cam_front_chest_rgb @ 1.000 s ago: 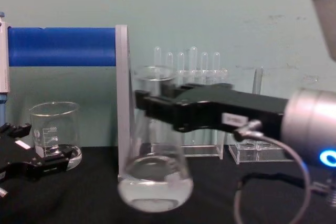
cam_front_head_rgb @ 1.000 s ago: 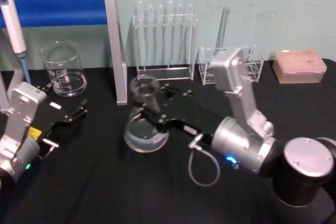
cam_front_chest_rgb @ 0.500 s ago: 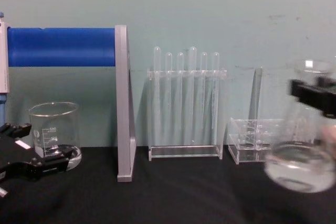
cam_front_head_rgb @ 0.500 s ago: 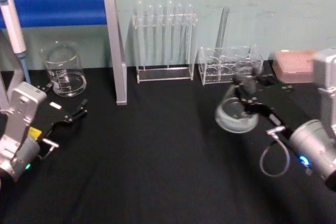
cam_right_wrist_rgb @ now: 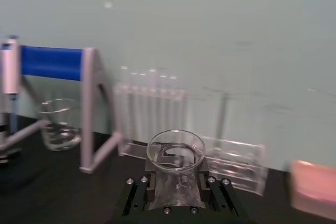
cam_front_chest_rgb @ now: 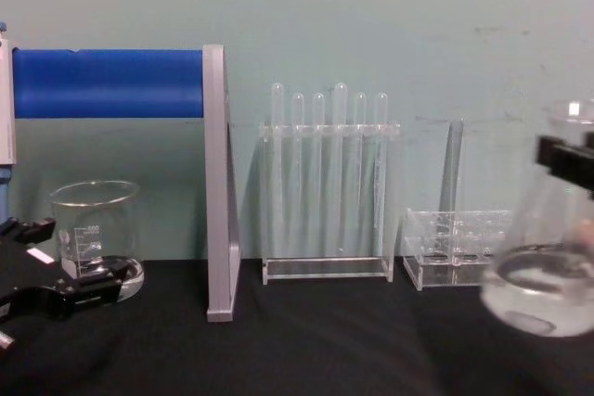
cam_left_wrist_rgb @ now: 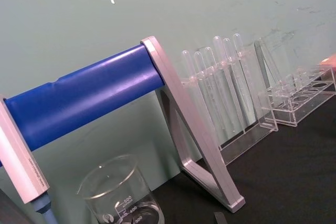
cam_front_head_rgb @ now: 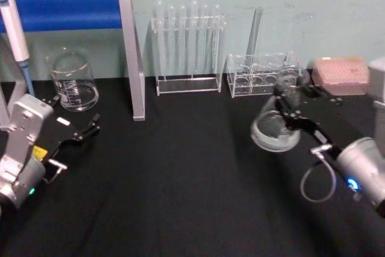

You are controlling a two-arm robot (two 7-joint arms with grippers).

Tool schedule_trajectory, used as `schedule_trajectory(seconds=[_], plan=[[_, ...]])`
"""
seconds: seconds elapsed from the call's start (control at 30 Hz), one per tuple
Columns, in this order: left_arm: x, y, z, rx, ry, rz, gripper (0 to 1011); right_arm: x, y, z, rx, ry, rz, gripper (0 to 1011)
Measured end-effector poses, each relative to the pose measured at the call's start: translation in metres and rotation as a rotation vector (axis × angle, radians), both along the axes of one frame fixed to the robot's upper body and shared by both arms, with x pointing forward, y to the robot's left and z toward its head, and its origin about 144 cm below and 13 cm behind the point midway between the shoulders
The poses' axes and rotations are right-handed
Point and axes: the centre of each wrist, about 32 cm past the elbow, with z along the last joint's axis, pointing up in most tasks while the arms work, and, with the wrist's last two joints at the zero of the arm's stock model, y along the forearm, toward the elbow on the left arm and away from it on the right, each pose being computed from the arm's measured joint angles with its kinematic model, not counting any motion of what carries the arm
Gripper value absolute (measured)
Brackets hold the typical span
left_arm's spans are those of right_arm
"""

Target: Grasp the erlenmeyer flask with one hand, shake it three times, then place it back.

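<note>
The right gripper (cam_front_head_rgb: 286,103) is pinching the flask (cam_front_head_rgb: 274,130) by its narrow neck, one finger on each side just under the rim. The flask hangs tilted from the gripper, its wide base below and to the gripper's left, with some clear liquid inside. A small clear rack (cam_front_head_rgb: 261,75) stands just beyond it. The left gripper (cam_front_head_rgb: 78,136) rests parked with its fingers spread, a beaker (cam_front_head_rgb: 73,80) near its tips.

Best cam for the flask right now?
Head view: the whole flask, neck to base, held by the right gripper. Right wrist view shows its rim and neck up close; chest view cuts it off at the right edge. Left gripper parked at left.
</note>
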Motion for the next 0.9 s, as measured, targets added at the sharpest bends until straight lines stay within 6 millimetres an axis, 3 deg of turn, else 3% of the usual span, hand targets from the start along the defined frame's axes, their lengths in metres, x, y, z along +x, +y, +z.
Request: schedule_trajectory(seconds=[0.53, 0.73, 0.9], plan=[[0.000, 0.000, 0.000, 0.000, 0.000, 0.000, 1001, 0.045, 0.068, -0.001, -0.013, 0.005, 0.467, 451], [0.000, 0.000, 0.000, 0.000, 0.000, 0.000, 1001, 0.052, 0.076, 0.000, -0.011, 0.002, 0.517, 450], [0.000, 0.000, 0.000, 0.000, 0.000, 0.000, 1001, 0.054, 0.066, 0.000, -0.002, -0.003, 0.466, 450]])
